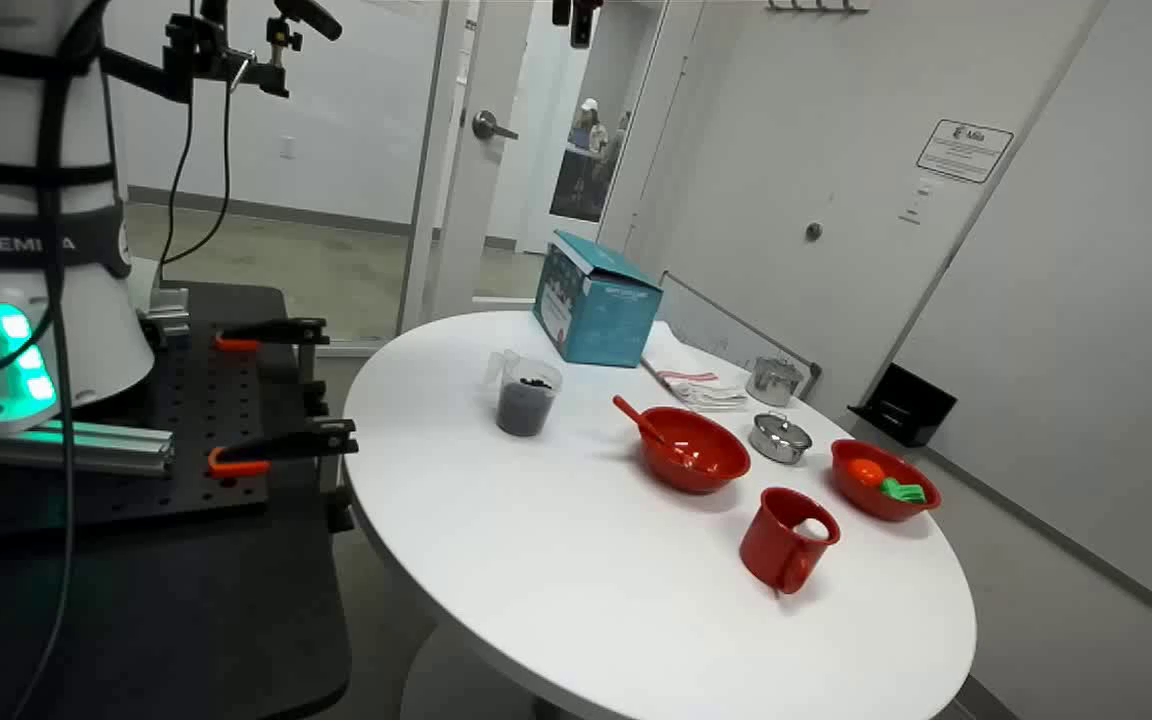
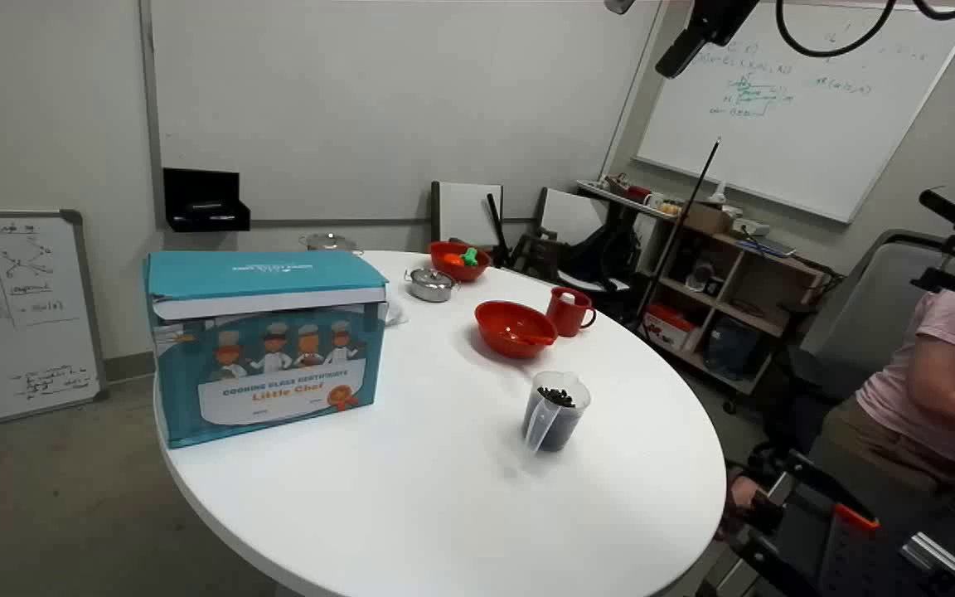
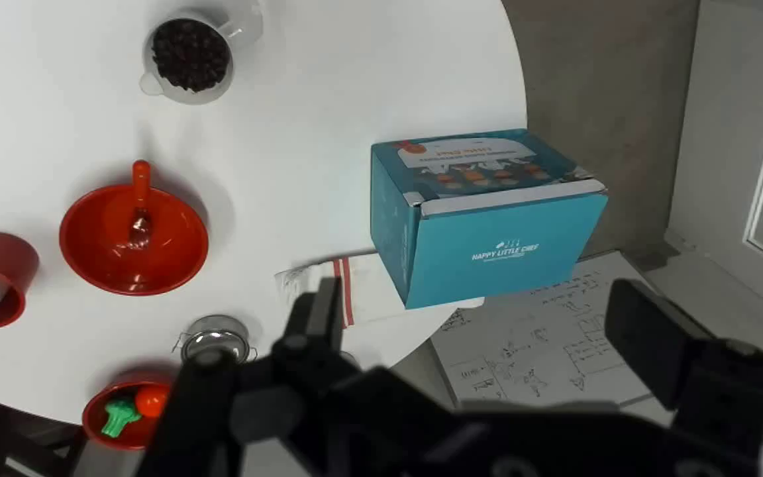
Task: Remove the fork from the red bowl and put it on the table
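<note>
The red bowl (image 1: 696,478) stands on the white round table (image 1: 556,540); it also shows in an exterior view (image 2: 498,325) and at the left of the wrist view (image 3: 173,262). The fork (image 3: 141,187) lies in the bowl, head down inside, its reddish handle leaning over the rim toward the cup of dark pieces. Its handle also shows in both exterior views (image 1: 639,416) (image 2: 537,340). My gripper (image 3: 474,308) is open and empty, with its fingers wide apart. It is high above the table, away from the bowl; parts show at the top of both exterior views (image 1: 578,18) (image 2: 685,56).
A clear cup of dark pieces (image 3: 189,56) stands near the bowl. A red mug (image 1: 781,545), a lidded metal pot (image 1: 779,438), another metal pot (image 1: 774,382) and a smaller bowl with toy food (image 1: 881,482) stand around it. A teal box (image 3: 501,255) and a striped towel (image 3: 368,291) lie farther off.
</note>
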You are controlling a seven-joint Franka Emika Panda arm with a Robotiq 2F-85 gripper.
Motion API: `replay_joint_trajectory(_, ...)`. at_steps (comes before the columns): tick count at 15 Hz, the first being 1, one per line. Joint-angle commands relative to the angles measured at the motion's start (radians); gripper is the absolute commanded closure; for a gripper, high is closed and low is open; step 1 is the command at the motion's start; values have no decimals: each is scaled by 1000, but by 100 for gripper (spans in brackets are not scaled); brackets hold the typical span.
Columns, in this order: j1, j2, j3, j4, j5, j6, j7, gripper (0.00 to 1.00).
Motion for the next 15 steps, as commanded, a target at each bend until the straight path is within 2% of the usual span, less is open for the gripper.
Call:
replay_joint_trajectory(1, -1, 0, 0, 2, 0, -2, 0, 0)
replay_joint_trajectory(10, -1, 0, 0, 2, 0, -2, 0, 0)
replay_joint_trajectory(11, 1, 1, -3, 8, -7, -28, -14, 0)
replay_joint_trajectory(15, -34, -4, 20, 5, -44, -46, 67, 0)
